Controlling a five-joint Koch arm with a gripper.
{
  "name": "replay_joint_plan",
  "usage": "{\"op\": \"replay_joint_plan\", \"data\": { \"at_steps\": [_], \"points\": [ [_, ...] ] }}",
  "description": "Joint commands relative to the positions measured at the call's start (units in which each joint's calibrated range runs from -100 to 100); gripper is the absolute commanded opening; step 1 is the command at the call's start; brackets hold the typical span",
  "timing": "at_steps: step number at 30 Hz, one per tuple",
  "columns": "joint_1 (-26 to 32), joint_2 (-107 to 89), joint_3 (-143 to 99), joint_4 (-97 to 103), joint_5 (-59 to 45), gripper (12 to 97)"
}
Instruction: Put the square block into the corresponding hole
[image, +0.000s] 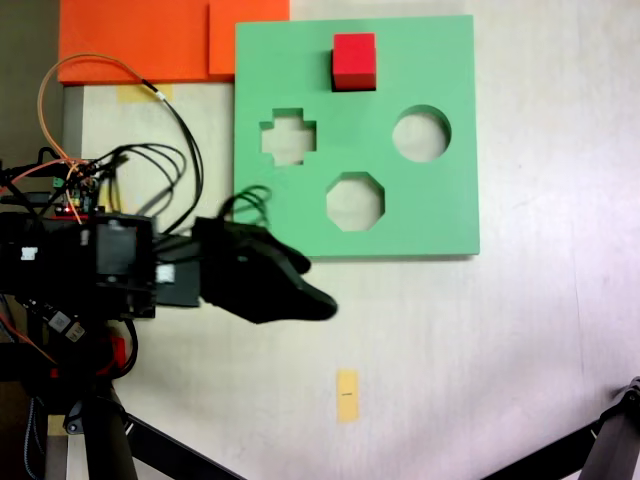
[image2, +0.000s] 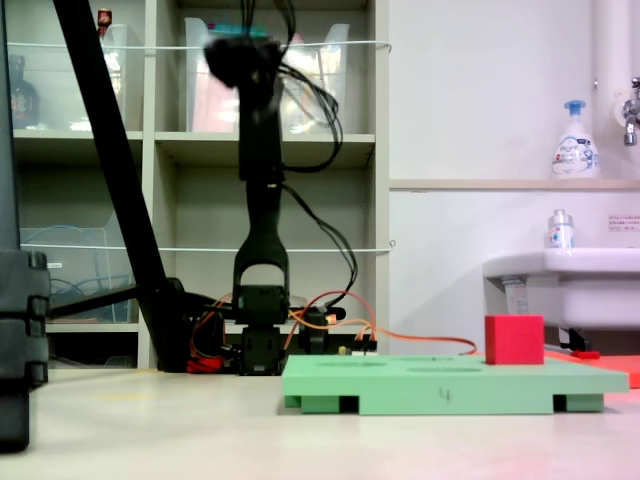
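Note:
The red square block (image: 354, 61) stands upright on the green foam board (image: 440, 200), near its far edge in a fixed view; from the side the square block (image2: 514, 340) rises above the board (image2: 440, 385) at its right end. The corresponding hole is hidden; whether the block sits in it I cannot tell. My gripper (image: 318, 303) is a single dark shape left of and below the board, well away from the block, pointing right. From the side the gripper (image2: 228, 55) is blurred and high above the table. Its jaws cannot be told apart.
The board shows a cross cut-out (image: 288, 137), a round one (image: 421, 134) and an octagonal one (image: 355, 201). Orange foam sheets (image: 140, 40) lie at the top left, a yellow tag (image: 347, 395) on the table below. Cables (image: 170, 150) loop beside the arm base.

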Motion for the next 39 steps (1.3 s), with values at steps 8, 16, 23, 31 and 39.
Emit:
{"op": "replay_joint_plan", "data": {
  "at_steps": [8, 16, 23, 31, 39],
  "points": [
    [-0.2, -32.7, -74.9, 71.8, -7.0, 51.4],
    [1.9, -39.8, -123.7, 98.6, -16.9, 50.3],
    [3.5, -39.8, -134.3, 98.6, -17.8, 49.4],
    [2.8, -39.8, -134.3, 93.5, -17.7, 48.6],
    [2.8, -39.8, -134.3, 93.6, -17.7, 48.6]
  ]
}}
